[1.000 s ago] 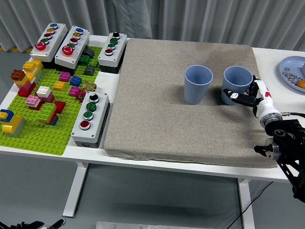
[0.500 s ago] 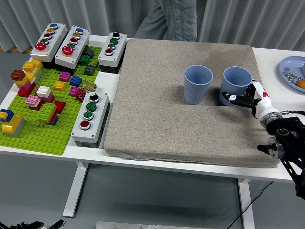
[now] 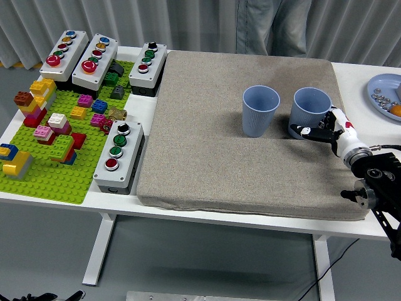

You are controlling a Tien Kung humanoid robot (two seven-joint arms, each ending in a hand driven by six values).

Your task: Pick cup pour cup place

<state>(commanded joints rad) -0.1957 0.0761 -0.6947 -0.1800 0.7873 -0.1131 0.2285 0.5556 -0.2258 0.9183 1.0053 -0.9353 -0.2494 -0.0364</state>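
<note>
- Leftmost, a green brick plate with bricks and four button boxes on the tabletop; well apart from the cups, so unlikely to be disturbed.
- Centre, on the grey mat: left cup, upright, apart from the hand; presumably the pour target, and close enough to get clipped on the lift.
- Just right of it, right cup, upright, with the right hand at its lower right side, fingers spread beside the wall; cannot tell whether fully closed round it.
- Risks, as judged: low, one-sided grip slipping or tipping the cup; soft mat letting it rock; contents unseen, so spill possible.
- Far right, a plate near the arm's path.
- Top edge, a person standing, hands unseen.
</note>
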